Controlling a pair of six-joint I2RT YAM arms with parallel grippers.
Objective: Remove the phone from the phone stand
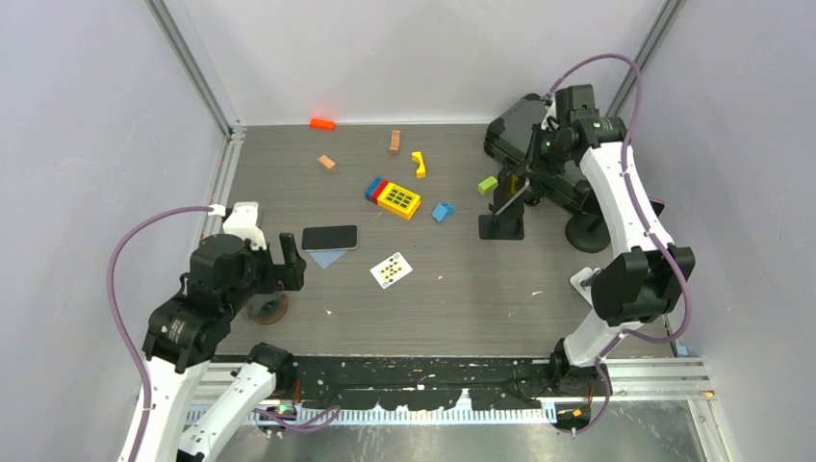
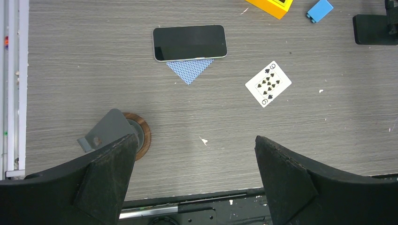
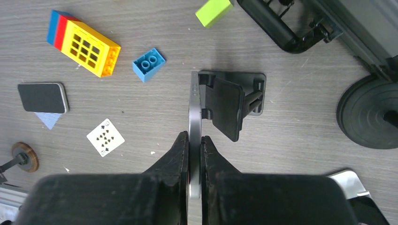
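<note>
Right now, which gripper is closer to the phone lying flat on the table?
Left. The left gripper hangs open close beside the flat phone, not touching. The right gripper is far across the table, shut on the upright phone at the phone stand.

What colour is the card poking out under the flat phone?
Blue, finely crosshatched: the card shows best in the left wrist view.

On the grey surface we see a nine of spades face up, near a blue-backed card. Further back sit a yellow, red and blue brick stack, a blue two-stud brick near it, a green block, a yellow curved piece, a tan block, a second tan block, and an orange block by the back wall.
</note>
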